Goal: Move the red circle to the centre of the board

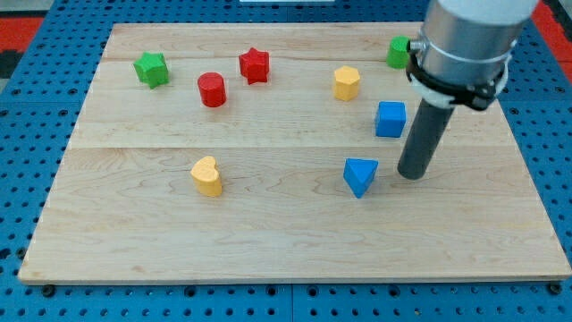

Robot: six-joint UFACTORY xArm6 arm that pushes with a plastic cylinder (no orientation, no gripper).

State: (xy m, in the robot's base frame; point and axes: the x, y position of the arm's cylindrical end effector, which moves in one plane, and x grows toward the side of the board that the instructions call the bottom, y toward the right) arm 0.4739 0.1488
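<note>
The red circle (pixel 213 89) sits on the wooden board (pixel 268 233) toward the view's top left, between a green star (pixel 151 69) and a red star (pixel 255 65). My tip (pixel 410 173) rests on the board at the view's right, far from the red circle. It is just right of a blue triangle (pixel 359 175) and below a blue square (pixel 391 118).
A yellow hexagon (pixel 347 82) lies at the top middle-right. A green block (pixel 399 52) is partly hidden behind the arm at the top right. A yellow heart (pixel 206 175) lies left of centre. Blue pegboard surrounds the board.
</note>
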